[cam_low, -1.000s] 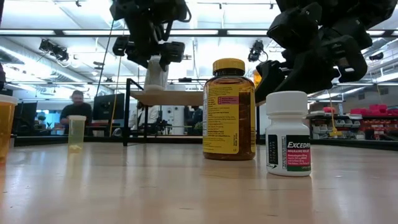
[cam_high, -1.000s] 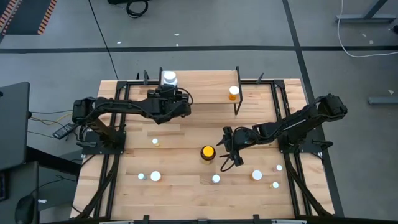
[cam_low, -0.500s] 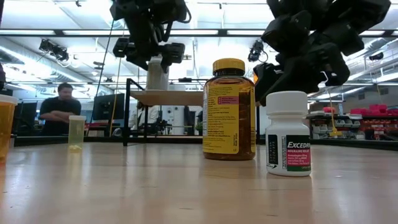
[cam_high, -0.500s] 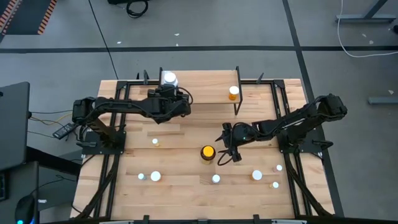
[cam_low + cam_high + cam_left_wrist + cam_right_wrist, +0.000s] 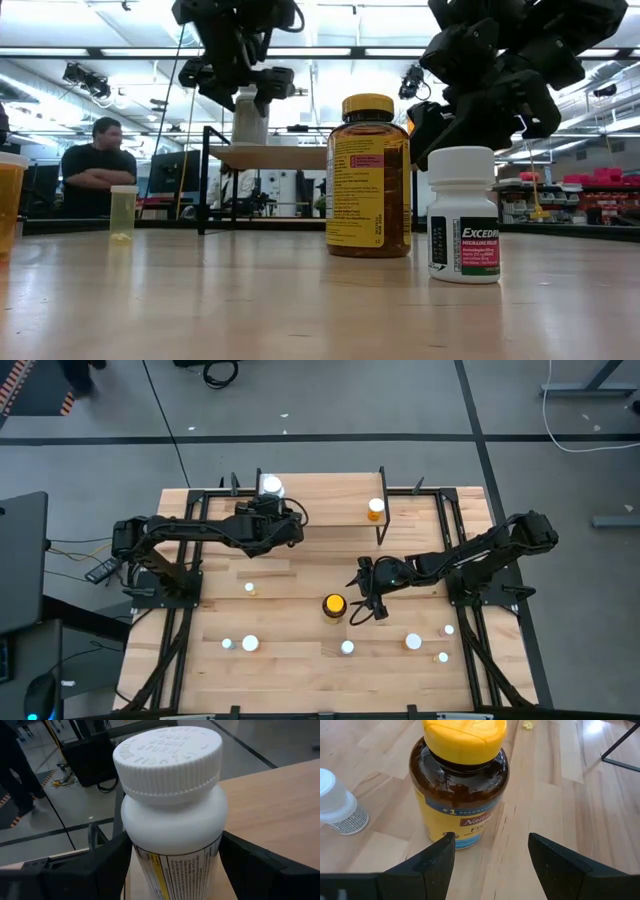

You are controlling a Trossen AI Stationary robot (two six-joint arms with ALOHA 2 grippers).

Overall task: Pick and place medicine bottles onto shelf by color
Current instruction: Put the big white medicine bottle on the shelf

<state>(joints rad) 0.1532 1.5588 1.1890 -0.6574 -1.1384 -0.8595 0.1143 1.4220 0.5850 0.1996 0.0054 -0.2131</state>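
High view: a wooden surface seen from straight above, with 2 dark arms reaching in. The left gripper is at the far left end of the shelf, open around a large white bottle whose white cap shows just beyond it. A small orange bottle stands on the shelf's right end. The right gripper is near the middle of the surface, just beside the amber bottle with the yellow cap. Several small white-capped bottles stand along the near side, among them one at the left and one at the right.

Low view: the amber bottle stands upright at centre, with a white Excedrin bottle to its right. The large white bottle stands on the shelf behind. A small pale yellow bottle stands at the left. A person stands in the room beyond.

Left wrist view: the large white bottle fills the frame, upright, standing between the gripper's 2 opened dark fingers.

Right wrist view: the gripper's fingers are spread wide, empty, just short of the upright amber bottle. A small white bottle stands near it.
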